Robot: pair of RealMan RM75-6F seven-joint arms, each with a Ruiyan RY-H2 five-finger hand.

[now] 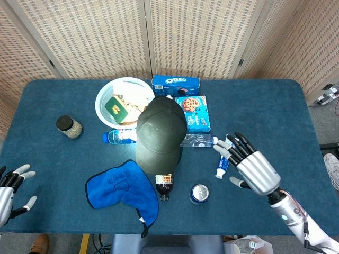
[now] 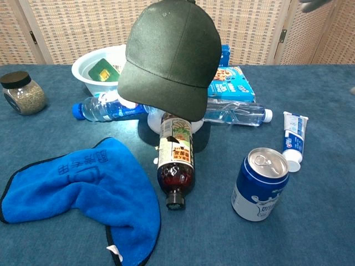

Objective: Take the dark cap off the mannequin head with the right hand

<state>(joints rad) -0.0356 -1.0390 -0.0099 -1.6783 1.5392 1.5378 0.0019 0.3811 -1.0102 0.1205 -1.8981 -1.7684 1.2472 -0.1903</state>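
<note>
Surface (image 1: 265, 106) holds the clutter; dark cap (image 1: 160, 132) sits on the mannequin head (image 2: 166, 123) at centre, long axis front-to-back, brim pointing toward me and tilted down. I have my right hand (image 1: 253, 168) above the toothpaste (image 1: 226, 148), fingers spread, holding nothing; left hand (image 1: 9, 186) also released. I think best approach is from the crown's right side, w/ a lift upward, avoiding the can (image 1: 199, 193) and bottle (image 2: 176, 163).

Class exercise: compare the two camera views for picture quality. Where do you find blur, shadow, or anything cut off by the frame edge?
Head view: evenly lit and sharp; the cap throws only a soft shadow, and the left hand is cut by the frame edge. Chest view: the can and bottle are crisp, but the right hand is a dark blur at the top corner.
</note>
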